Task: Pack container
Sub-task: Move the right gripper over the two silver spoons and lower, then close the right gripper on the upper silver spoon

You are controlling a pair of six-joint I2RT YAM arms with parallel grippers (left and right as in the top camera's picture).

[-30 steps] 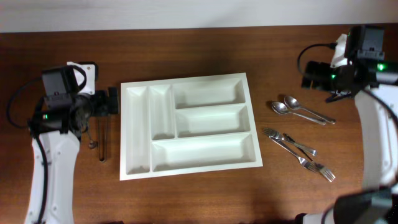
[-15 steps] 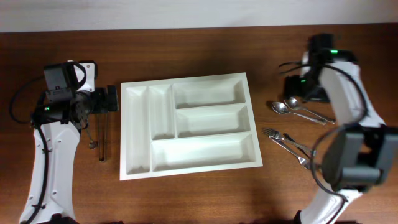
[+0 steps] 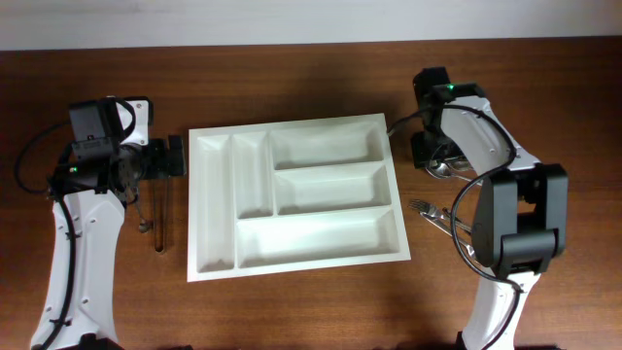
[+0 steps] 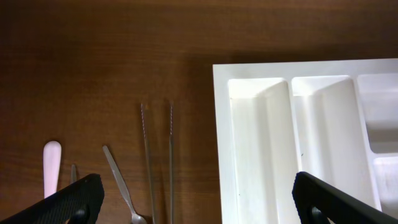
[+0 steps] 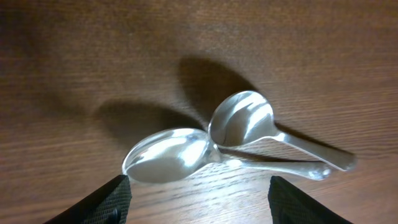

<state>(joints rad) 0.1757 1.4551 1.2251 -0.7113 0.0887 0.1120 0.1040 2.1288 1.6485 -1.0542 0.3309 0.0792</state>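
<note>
The white container lies in the middle of the table, and all its compartments are bare. Its left slots also show in the left wrist view. My left gripper hovers open just off the tray's left rim, its jaws wide apart over wood and tray edge. My right gripper hangs low over two metal spoons, right of the tray. It is open, with bare wood between its fingers and the spoon bowls just ahead of them.
Forks lie on the wood right of the tray, partly under the right arm. Left of the tray lie two thin metal rods, a small spoon and a white handle.
The right arm has swung in from the table's far right edge to just above the two spoons beside the tray. The left arm has barely moved.
</note>
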